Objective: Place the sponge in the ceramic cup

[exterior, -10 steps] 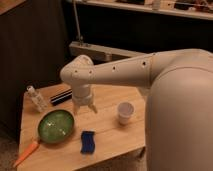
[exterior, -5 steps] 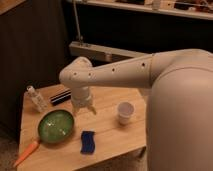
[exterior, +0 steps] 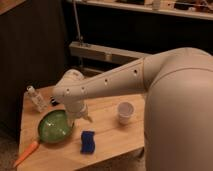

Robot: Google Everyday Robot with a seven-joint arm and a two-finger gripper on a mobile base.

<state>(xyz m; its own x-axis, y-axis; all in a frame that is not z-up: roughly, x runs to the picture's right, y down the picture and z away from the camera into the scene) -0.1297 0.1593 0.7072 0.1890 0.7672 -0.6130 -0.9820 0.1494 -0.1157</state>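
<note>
A deep-blue sponge (exterior: 88,141) lies flat on the wooden table (exterior: 107,135), near the front edge. To its right and further back, the white ceramic cup (exterior: 125,112) stands upright with nothing visible inside it. My gripper (exterior: 81,119) hangs from the thick white arm, pointing down, just above and behind the sponge and beside the green pan's right rim. Its fingers are spread and hold nothing. About a hand's width of bare wood separates the gripper from the cup.
A green pan (exterior: 54,127) sits at the front left, with its orange handle reaching to the left corner. A clear plastic bottle (exterior: 36,99) stands at the back left beside a dark object (exterior: 53,103). Dark shelving lies behind the table.
The arm has lowered a little, bringing the gripper closer to the table above the sponge. Sponge, cup and pan have not moved.
</note>
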